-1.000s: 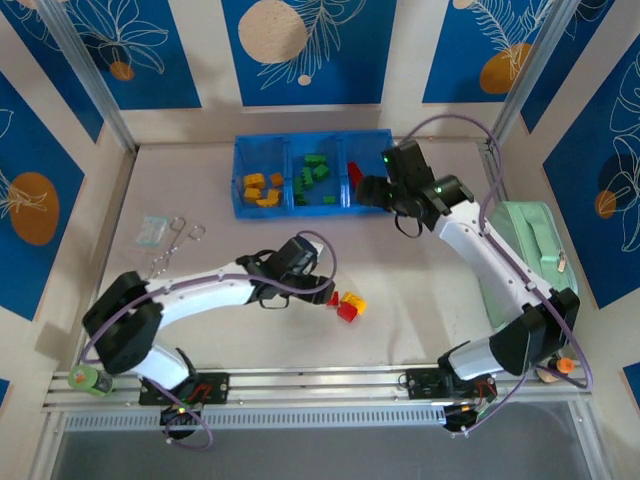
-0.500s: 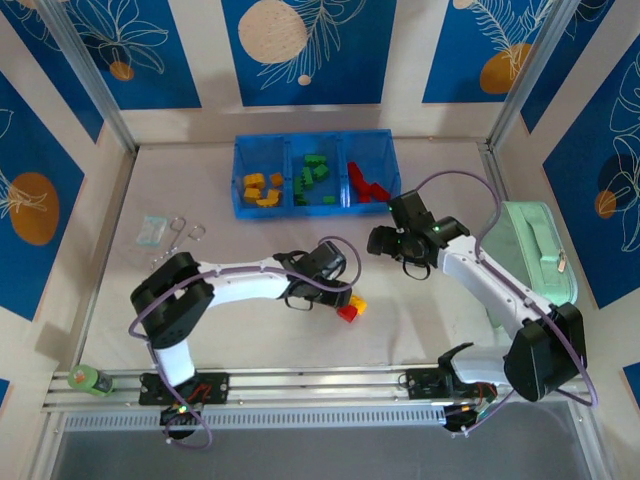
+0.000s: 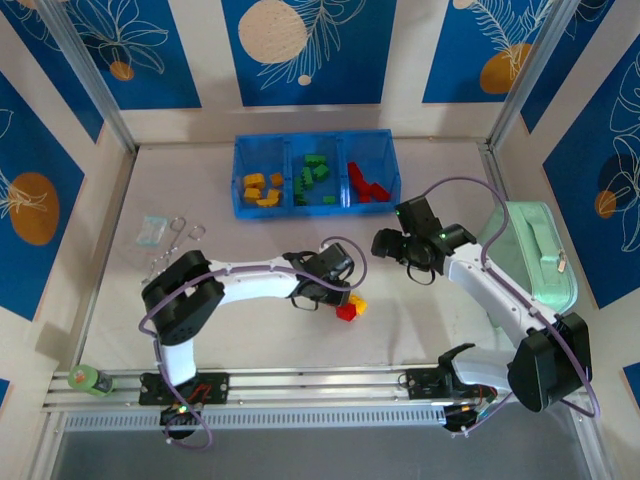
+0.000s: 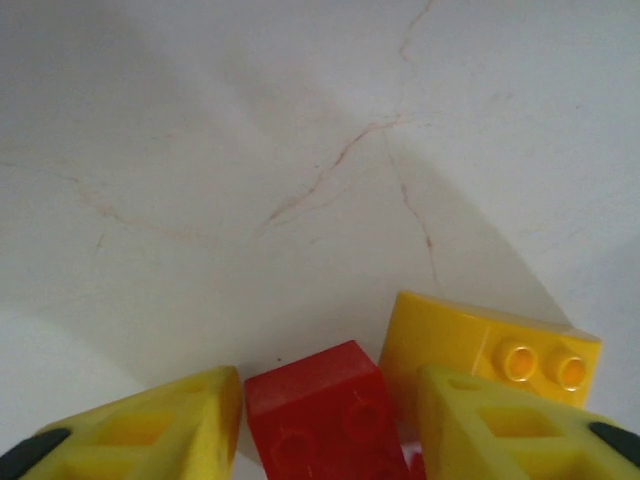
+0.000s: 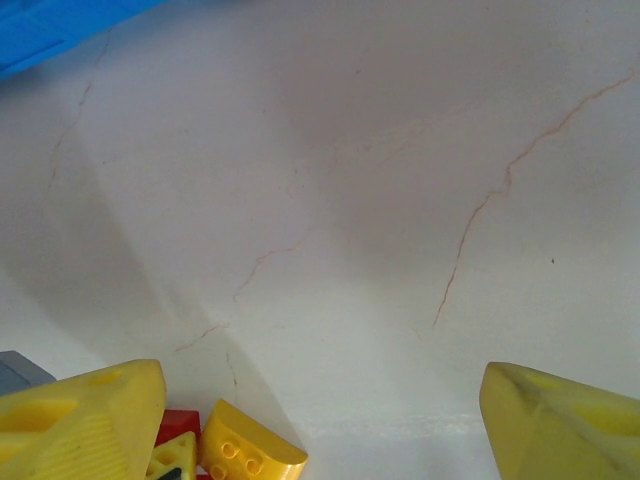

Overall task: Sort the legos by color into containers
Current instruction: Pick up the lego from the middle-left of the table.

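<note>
On the counter (image 3: 260, 235), three legos remain loose, well apart from the tray (image 3: 300, 139). The right gripper (image 3: 388, 243) has withdrawn from the tray's red compartment, jaws wide apart and empty. The left gripper (image 3: 338, 296) has advanced, its jaws apart astride the red brick (image 4: 320, 410), with the yellow brick (image 4: 480, 350) alongside. Pickup appears imminent.

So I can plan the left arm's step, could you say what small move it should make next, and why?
Probably close the left claw: the red brick sits between its open fingers, with the yellow brick just beside it.
</note>
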